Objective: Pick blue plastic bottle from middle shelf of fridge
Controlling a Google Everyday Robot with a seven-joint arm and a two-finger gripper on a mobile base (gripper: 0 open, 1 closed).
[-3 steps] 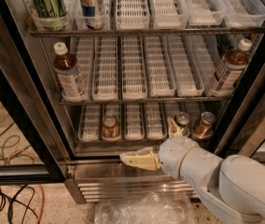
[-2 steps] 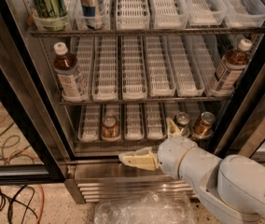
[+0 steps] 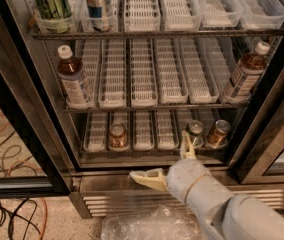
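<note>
Our hand [image 3: 167,161] hung below the shelf [image 3: 147,105], fingers [image 3: 146,178] apart, empty. Bottle [image 3: 75,81] stood upright at shelf's left end. We'd rise w/ jaws wide, approach square, close mid-body.

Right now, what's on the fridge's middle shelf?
White lane trays, with a left bottle and a right bottle of brown drink at the ends. Their back ends are hidden under the top shelf. The gripper is open below, by the fridge base.

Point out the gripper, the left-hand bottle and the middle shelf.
gripper [image 3: 157,154]: camera view, low centre, midway between its open fingertips
left-hand bottle [image 3: 77,89]: camera view, its label
middle shelf [image 3: 147,107]: camera view, front wire edge
</note>
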